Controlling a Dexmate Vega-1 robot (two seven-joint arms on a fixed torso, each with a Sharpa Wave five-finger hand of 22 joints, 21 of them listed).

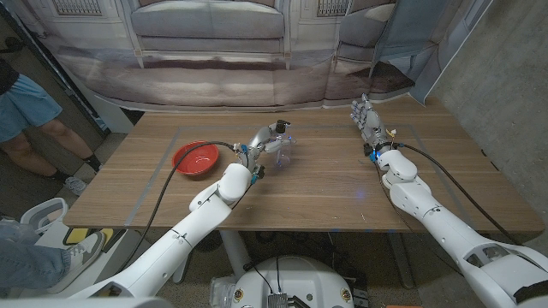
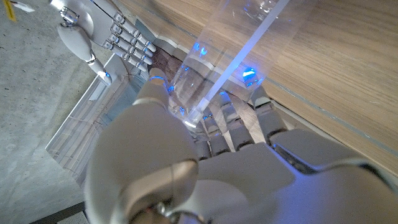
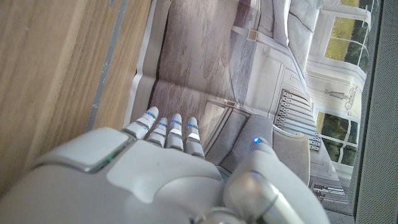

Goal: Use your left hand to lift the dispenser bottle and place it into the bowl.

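The left robot hand [image 1: 264,141] is closing around the clear dispenser bottle [image 1: 283,151], with the red bowl [image 1: 195,158] just beside to its left.

Head view. A wooden counter [image 1: 325,184] carries a red bowl [image 1: 196,159] on its left part and a clear dispenser bottle [image 1: 282,147] near its middle. The left hand [image 1: 261,139], at the end of a white arm entering from the lower left, is closing around the dispenser bottle, which is upright and well apart from the bowl. A black cable runs along the left arm and passes just beside the bowl. The right hand [image 1: 367,117] stands near the counter's far right edge, fingers extended and holding nothing. A person's legs [image 1: 34,128] show at the left edge, beside the counter.
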